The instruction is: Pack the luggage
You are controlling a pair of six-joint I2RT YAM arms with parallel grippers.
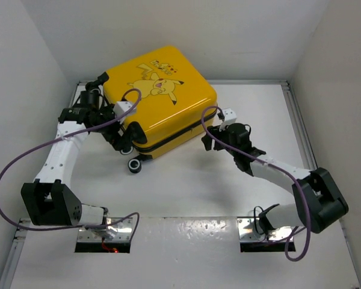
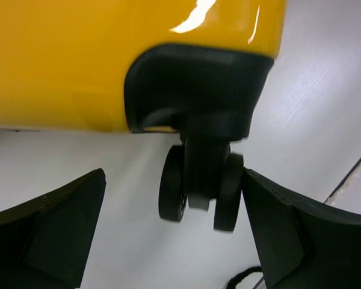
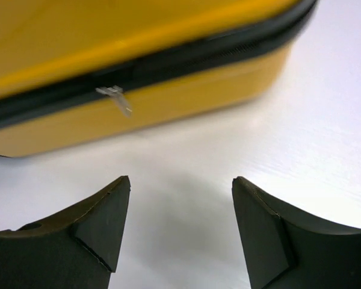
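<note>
Left fingers [image 2: 60, 223]: spread wide, gripping nothing. A black twin wheel [image 2: 198, 186] of the luggage hangs in the gap, close to the finger on the right of the left wrist view. I cannot tell whether they touch.
Left gripper [image 1: 121, 141]: well above the table, at the near-left corner of the case, pointing in at the wheel housing.
Left arm: from its base at the near-left, the white link slants up and back towards the left wall, then the wrist folds in towards the case. A purple cable loops over it.
Right fingers [image 3: 102, 223]: apart, with only bare table between them. They hold nothing.
Right gripper [image 1: 212, 129]: just off the near-right side of the case, facing the black zipper seam [image 3: 168, 66] and a small silver zipper pull [image 3: 117, 99], and clear of both.
Right arm: the black elbow sits far out to the right, and the white forearm reaches left and back to the wrist.
Luggage [image 1: 162, 90]: yellow hard shell, shut, lying flat with the Pikachu side up. It sits askew at the rear of the white table [image 1: 186, 186], left of centre and between the two grippers.
</note>
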